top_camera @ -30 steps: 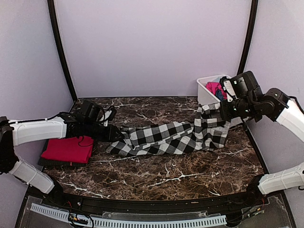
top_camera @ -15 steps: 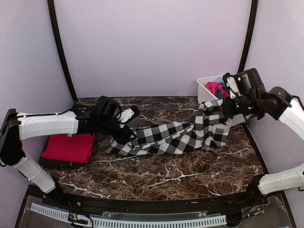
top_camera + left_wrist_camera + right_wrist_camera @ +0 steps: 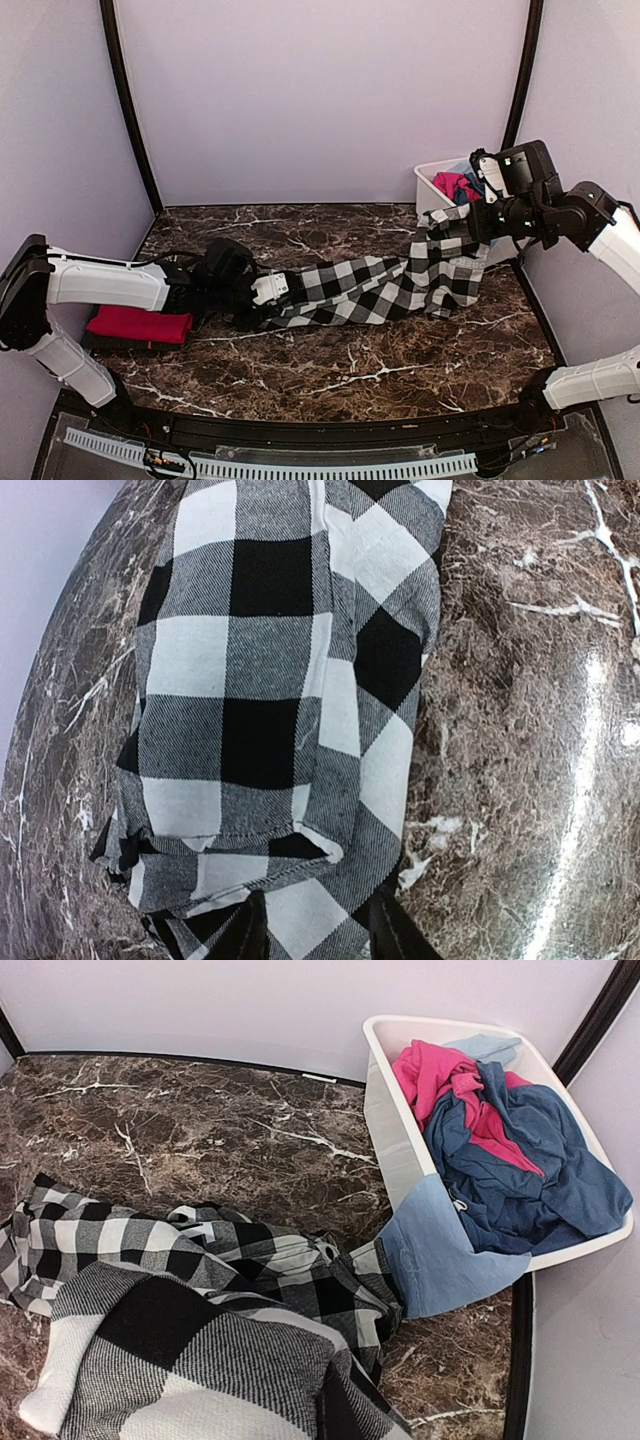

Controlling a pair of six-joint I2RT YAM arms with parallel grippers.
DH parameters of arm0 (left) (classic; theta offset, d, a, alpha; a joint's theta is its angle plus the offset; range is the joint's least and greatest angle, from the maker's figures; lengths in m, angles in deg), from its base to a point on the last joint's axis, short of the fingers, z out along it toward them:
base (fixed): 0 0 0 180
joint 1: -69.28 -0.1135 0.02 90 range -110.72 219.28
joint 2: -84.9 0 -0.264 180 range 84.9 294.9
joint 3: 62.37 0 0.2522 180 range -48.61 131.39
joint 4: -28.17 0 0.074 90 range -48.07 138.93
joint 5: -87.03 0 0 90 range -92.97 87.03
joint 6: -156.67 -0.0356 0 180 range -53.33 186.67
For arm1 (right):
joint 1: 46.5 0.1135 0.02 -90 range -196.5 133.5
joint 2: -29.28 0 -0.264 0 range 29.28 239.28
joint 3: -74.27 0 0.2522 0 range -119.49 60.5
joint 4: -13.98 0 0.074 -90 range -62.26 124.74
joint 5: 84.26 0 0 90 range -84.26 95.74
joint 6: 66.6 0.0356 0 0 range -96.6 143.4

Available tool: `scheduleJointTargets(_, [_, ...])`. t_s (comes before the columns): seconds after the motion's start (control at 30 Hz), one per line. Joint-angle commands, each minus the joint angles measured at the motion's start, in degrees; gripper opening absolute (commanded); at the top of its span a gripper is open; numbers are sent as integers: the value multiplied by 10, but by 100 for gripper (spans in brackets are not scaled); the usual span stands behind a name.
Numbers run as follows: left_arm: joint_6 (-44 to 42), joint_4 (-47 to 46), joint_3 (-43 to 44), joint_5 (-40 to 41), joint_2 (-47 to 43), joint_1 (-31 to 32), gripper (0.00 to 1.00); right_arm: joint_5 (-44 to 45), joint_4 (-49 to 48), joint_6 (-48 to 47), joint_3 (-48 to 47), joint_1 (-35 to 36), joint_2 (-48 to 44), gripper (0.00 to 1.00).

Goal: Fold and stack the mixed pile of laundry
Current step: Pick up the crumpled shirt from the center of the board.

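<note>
A black-and-white checked garment lies stretched across the dark marble table. My left gripper is at its left end. In the left wrist view the checked cloth fills the gap between the two dark fingers of that gripper, which is part open. My right gripper holds the right end lifted off the table. In the right wrist view its fingers are hidden under the bunched checked cloth. A folded red tee lies at the left edge.
A white tub stands at the back right corner, holding a pink piece and a navy tee. A light blue piece hangs over its near wall. Black frame posts rise at both back corners.
My left gripper swung right from beside the red tee, then came down over the checked garment's left end. The right gripper rose slightly with its end.
</note>
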Motion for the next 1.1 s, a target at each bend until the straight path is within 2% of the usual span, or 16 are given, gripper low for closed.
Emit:
scheduleJointTargets(0.0, [-43, -40, -7, -8, 6, 3, 31, -5, -32, -5, 5, -7, -10, 0])
scheduleJointTargets(0.37, [-81, -36, 17, -10, 69, 4, 27, -18, -36, -5, 10, -17, -11, 0])
scheduleJointTargets(0.63, [-113, -85, 20, 68, 104, 9, 31, -23, -35, -5, 12, -22, -11, 0])
scheduleJointTargets(1.07, [-140, -158, -2, 101, 72, 15, 29, -34, -40, -4, 14, -24, -4, 0])
